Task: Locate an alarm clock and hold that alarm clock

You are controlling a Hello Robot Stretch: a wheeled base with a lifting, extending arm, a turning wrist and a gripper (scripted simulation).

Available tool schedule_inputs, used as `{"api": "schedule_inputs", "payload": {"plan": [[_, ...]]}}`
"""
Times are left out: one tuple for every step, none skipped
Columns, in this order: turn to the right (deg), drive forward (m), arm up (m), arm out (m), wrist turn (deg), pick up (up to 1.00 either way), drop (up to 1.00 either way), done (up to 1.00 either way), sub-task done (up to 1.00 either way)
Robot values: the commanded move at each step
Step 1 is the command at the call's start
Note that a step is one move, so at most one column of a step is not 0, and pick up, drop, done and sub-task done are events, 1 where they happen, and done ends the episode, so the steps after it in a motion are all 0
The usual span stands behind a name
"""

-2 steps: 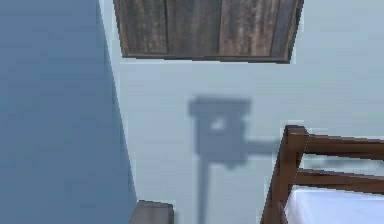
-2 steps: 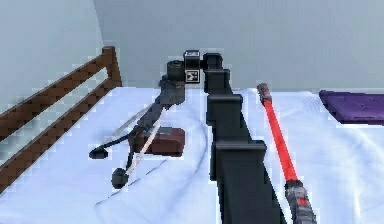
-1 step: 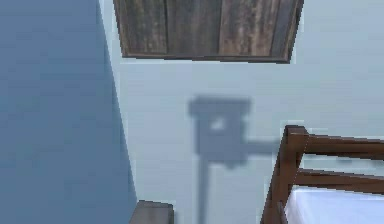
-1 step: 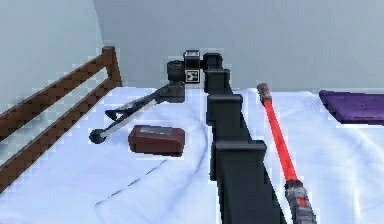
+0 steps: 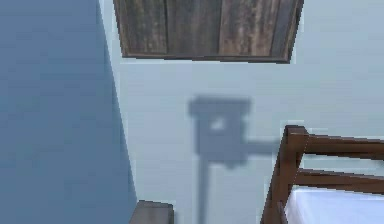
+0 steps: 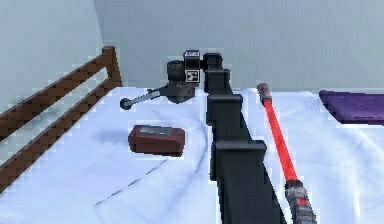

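A small dark red-brown box [image 6: 157,139] with rounded corners lies on the white bed sheet [image 6: 90,170]; it may be the alarm clock. The dark arm bar [image 6: 235,140] rises from the bottom edge of the arm side view. At its far end stand two white marker squares [image 6: 200,63]. Left of them, the gripper [image 6: 130,101] reaches out over the bed, farther up the picture than the box. Only bare sheet lies behind its far end, so it holds nothing.
A wooden headboard [image 6: 60,95] runs along the bed's left side, and its corner [image 5: 300,165] shows low in the forward view's right. A long red rod [image 6: 276,135] and a purple cloth [image 6: 352,104] lie on the bed. A wooden panel [image 5: 205,28] hangs on the wall ahead.
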Motion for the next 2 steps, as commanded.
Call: {"api": "schedule_inputs", "payload": {"plan": [[0.0, 0.0, 0.0, 0.0, 42.0, 0.0, 0.0, 0.0, 0.0], [0.0, 0.0, -0.3, 0.0, 0.0, 0.0, 0.0, 0.0, 0.0]]}}
